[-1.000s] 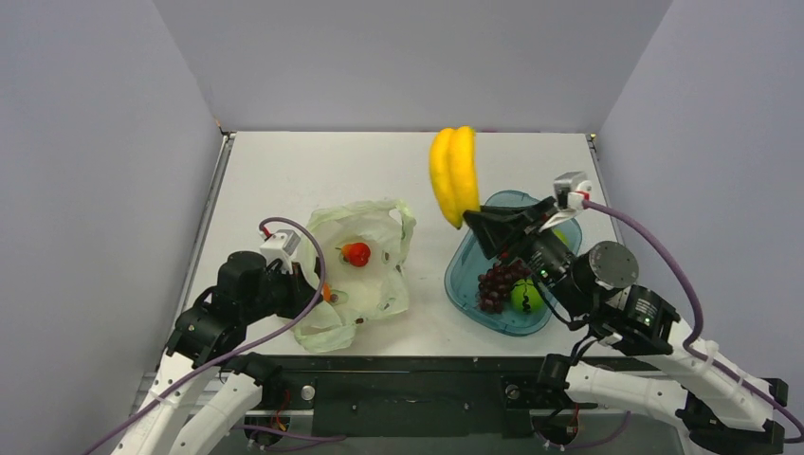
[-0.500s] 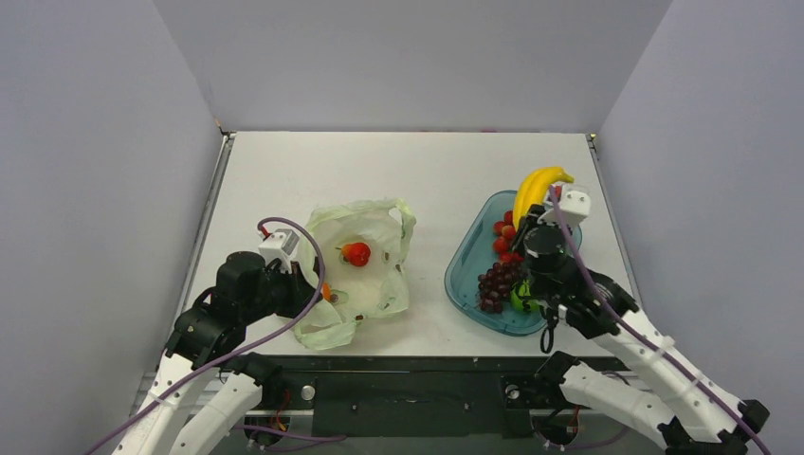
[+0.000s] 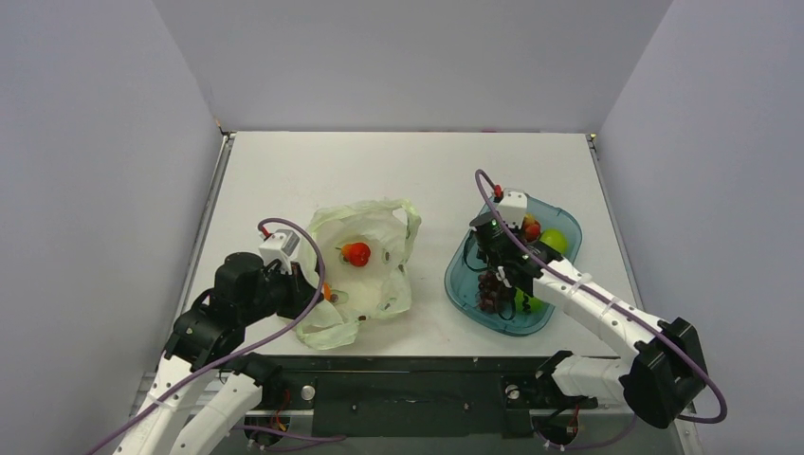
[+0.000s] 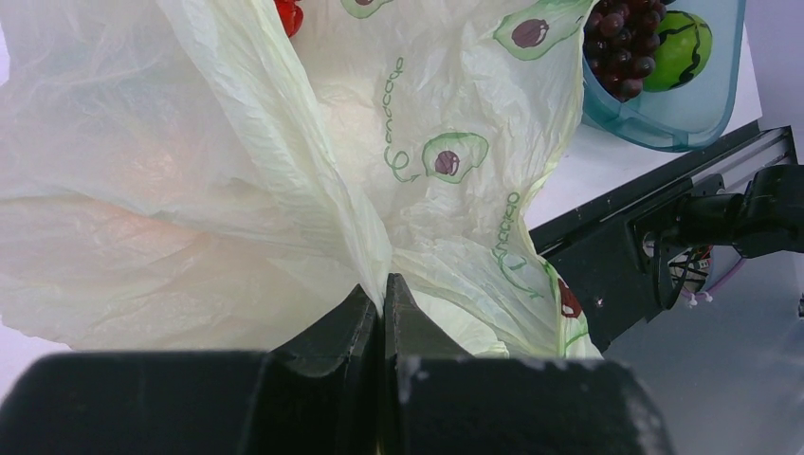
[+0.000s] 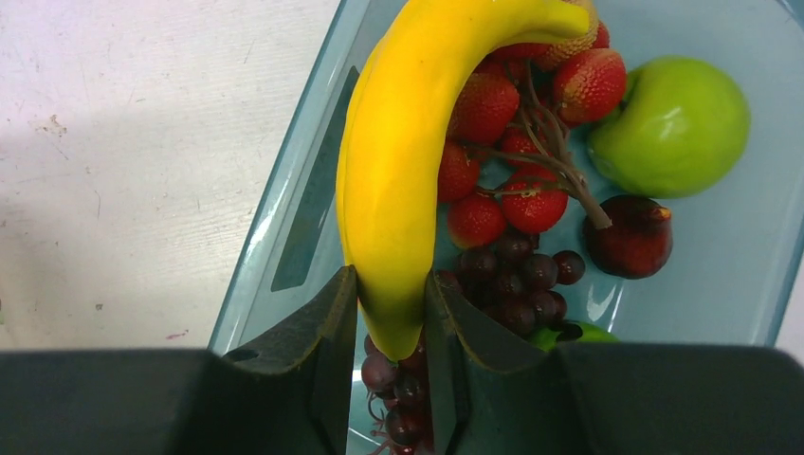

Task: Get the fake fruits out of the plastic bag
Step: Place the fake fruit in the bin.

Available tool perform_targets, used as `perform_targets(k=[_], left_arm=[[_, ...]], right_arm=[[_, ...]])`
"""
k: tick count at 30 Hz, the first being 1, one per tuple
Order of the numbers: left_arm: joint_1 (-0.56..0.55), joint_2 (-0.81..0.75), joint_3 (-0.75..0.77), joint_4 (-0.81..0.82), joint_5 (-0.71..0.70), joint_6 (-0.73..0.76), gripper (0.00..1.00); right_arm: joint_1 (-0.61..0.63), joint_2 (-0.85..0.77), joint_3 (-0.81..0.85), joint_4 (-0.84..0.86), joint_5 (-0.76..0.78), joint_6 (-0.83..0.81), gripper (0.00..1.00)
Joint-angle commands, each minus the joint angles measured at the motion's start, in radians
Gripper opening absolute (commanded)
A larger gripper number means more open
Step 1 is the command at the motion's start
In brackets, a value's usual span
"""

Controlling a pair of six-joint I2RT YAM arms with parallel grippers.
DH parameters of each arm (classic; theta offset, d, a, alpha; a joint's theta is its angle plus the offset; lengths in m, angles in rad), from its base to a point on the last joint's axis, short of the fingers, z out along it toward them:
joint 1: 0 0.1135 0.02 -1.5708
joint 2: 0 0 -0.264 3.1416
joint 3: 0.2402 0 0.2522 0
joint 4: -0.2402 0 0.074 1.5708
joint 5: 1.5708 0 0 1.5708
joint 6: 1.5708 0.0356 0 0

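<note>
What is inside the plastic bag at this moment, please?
A red fruit lies in the open plastic bag, and a bit of an orange fruit shows beside the left gripper. Whatever is under the crumpled folds is covered.

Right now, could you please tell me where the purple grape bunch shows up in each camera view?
Top external: grape bunch in the near-left part of the blue tray.
Left wrist: grape bunch in the top right corner, in the tray beyond the bag.
Right wrist: grape bunch at lower centre, beside the end of the banana.
Shared landmark: the blue tray.
</note>
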Motion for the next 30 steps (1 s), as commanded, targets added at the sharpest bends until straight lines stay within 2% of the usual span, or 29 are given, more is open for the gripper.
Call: perform_targets(k=[1, 9, 14, 16, 18, 21, 22, 24, 30], left_arm=[[-0.005, -0.017, -0.004, 0.06, 0.02, 0.018, 0.0], [-0.005, -0.015, -0.005, 0.061, 0.026, 0.021, 0.0], [-0.005, -0.023, -0.004, 0.063, 0.02, 0.018, 0.0], [-0.005, -0.022, -0.004, 0.063, 0.018, 0.018, 0.0], [-0.005, -0.021, -0.007, 0.063, 0.02, 0.018, 0.0], [-0.006, -0.005, -0.01, 0.069, 0.048, 0.025, 0.0], [-0.006, 0.003, -0.011, 0.07, 0.058, 0.031, 0.0], [-0.01, 0.033, -0.009, 0.066, 0.082, 0.037, 0.0], [-0.019, 0.077, -0.005, 0.061, 0.08, 0.038, 0.0]], right_arm=[[-0.008, 0.035, -0.041, 0.144, -0.007, -0.036, 0.0], [-0.005, 0.116, -0.08, 0.255, 0.057, -0.129, 0.0], [-0.005, 0.16, -0.061, 0.239, 0.017, -0.139, 0.0], [-0.001, 0.15, -0.061, 0.229, 0.004, -0.142, 0.19], [0.0, 0.118, -0.067, 0.227, -0.003, -0.149, 0.34], [0.0, 0.053, -0.063, 0.211, -0.006, -0.165, 0.48], [0.0, 0.041, -0.057, 0.201, -0.007, -0.168, 0.61], [0.003, -0.001, -0.049, 0.191, -0.016, -0.178, 0.74], [0.048, -0.102, -0.003, 0.169, -0.059, -0.197, 0.75]])
